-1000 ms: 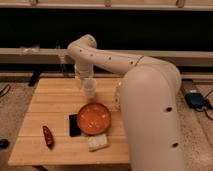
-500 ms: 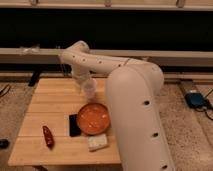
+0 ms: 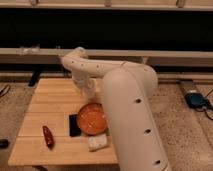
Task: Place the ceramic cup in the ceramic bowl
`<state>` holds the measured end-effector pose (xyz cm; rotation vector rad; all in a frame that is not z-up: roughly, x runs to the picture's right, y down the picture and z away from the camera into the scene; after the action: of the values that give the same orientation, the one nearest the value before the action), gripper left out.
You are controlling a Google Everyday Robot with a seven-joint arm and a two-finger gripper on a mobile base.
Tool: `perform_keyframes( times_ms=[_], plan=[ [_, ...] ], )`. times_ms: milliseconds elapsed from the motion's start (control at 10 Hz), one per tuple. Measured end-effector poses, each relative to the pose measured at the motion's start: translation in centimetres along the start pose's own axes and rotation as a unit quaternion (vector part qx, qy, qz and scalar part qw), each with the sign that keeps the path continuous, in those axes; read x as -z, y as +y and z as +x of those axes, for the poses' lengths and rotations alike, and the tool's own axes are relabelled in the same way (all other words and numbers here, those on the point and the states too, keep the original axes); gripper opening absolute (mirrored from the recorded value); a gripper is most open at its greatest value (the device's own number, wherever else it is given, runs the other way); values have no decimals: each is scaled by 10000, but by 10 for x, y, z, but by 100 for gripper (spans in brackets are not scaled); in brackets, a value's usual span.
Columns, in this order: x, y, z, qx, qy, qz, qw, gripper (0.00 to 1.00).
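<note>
Hanging over the desk, just behind the orange bowl resting there, the pincer ends the white arm; whether it is open or closed cannot be told. The cup can be made out behind the bowl.

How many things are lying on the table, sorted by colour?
Orange-red: 1, the ceramic bowl
Black: 1, a flat black thing beside the bowl
Red: 1, a small pepper-like thing
White: 2, a white lump in front of the bowl and the cup behind it
Total: 5
The gripper hangs over the table, just behind the bowl.
</note>
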<state>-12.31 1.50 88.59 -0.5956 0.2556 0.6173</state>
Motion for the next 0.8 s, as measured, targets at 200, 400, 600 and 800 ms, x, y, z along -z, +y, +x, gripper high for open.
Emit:
perform_keyframes(
  times_ms=[200,400,600,800],
  plan=[
    [-1,-4,3,-69,48,66,9999,30],
    [-2,-9,8,-189,83,147,9997,12],
    [14,-18,9,-369,-84,250,9990,0],
    [52,-21,6,-379,-531,350,9973,0]
  ],
)
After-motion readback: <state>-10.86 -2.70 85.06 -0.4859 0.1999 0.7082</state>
